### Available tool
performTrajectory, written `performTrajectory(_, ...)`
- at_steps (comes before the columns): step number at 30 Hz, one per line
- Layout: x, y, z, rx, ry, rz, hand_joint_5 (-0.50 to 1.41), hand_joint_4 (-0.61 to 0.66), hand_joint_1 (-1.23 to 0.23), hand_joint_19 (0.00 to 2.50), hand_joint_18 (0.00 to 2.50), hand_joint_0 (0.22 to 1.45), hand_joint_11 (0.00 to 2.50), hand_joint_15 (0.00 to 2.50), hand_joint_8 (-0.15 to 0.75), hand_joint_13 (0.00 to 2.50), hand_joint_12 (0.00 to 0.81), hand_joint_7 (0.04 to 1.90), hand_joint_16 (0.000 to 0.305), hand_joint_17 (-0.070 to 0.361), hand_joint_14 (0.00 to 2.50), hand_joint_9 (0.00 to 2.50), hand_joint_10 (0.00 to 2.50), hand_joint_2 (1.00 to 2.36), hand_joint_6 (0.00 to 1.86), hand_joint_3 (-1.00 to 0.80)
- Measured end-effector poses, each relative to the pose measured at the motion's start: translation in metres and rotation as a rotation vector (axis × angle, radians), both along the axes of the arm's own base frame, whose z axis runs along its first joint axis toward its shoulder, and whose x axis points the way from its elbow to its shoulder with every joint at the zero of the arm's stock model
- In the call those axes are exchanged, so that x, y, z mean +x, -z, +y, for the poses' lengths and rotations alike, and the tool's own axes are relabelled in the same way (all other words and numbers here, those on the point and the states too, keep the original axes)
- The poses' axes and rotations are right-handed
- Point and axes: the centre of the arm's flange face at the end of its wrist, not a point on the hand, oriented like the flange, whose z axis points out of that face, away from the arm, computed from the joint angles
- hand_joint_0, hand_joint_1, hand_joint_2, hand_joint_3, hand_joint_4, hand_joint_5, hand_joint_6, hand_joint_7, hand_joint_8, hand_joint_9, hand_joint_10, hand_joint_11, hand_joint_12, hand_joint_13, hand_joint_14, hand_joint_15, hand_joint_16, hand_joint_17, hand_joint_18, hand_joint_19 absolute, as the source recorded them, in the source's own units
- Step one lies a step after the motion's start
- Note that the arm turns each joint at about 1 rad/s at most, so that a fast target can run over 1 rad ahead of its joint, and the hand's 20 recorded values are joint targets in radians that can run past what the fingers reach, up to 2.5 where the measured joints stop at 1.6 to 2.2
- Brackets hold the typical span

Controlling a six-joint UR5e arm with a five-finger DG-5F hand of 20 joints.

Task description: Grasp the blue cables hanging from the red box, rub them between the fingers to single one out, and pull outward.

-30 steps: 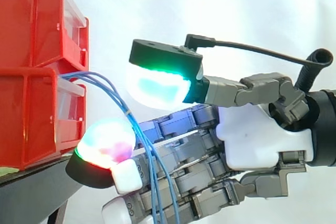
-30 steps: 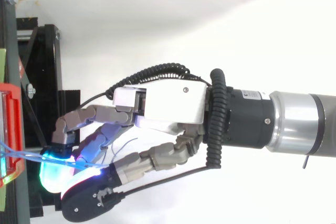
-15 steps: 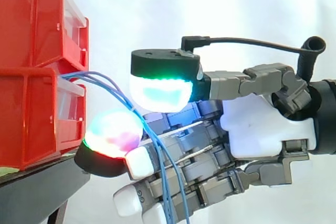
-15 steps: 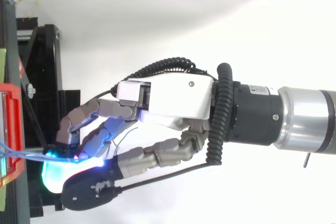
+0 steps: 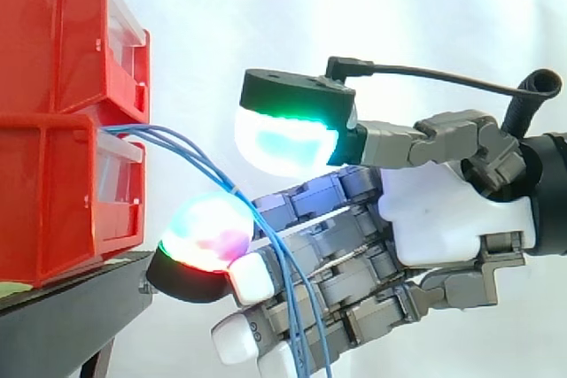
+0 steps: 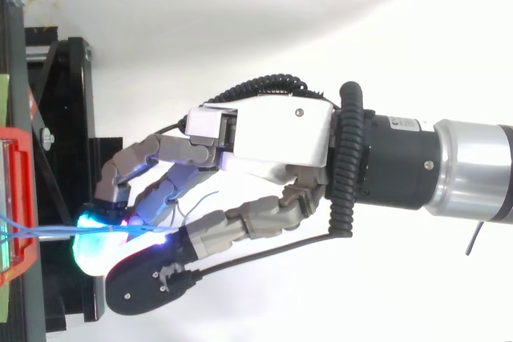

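Observation:
Three thin blue cables leave the front of the lower red box and slope down to the right. They pass over a fingertip pad glowing red and green, then drop between the curled fingers toward the view's bottom edge. My hand comes in from the right, just off the box. Its thumb pad glows green a little above the cables. From above, the cables run from the box into the glowing pads of the hand, which are not closed on them.
A second red bin is stacked on the lower box. Both rest on a black stand whose frame lies along the left edge in the top view. A white curtain is behind.
The hand has drawn back to the right, away from the red box, with the cables still between its fingers. The cables now lie straighter and stretch further out.

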Motion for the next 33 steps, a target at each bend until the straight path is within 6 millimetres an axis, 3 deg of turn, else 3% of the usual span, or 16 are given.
performTrajectory(16, -0.003, 0.004, -0.018, -0.071, 0.13, 0.002, -0.17, 0.21, -0.58, 0.44, 0.55, 0.6, 0.46, 0.41, 0.267, 0.69, 0.322, 0.86, 0.038, 0.086, 0.02, 0.76, 0.01, 1.01, 0.78, -0.4)
performTrajectory(22, -0.004, 0.02, -0.02, -0.114, 0.155, -0.039, -0.18, 0.21, -0.59, 0.44, 0.55, 0.61, 0.47, 0.41, 0.267, 0.69, 0.321, 0.86, 0.038, 0.085, 0.02, 0.75, 0.01, 1.01, 0.81, -0.37)
performTrajectory(33, 0.001, 0.017, -0.016, -0.106, 0.16, -0.101, -0.19, 0.23, -0.59, 0.44, 0.55, 0.6, 0.48, 0.41, 0.264, 0.69, 0.321, 0.8, 0.038, 0.086, 0.02, 0.73, 0.01, 1.01, 0.82, -0.4)
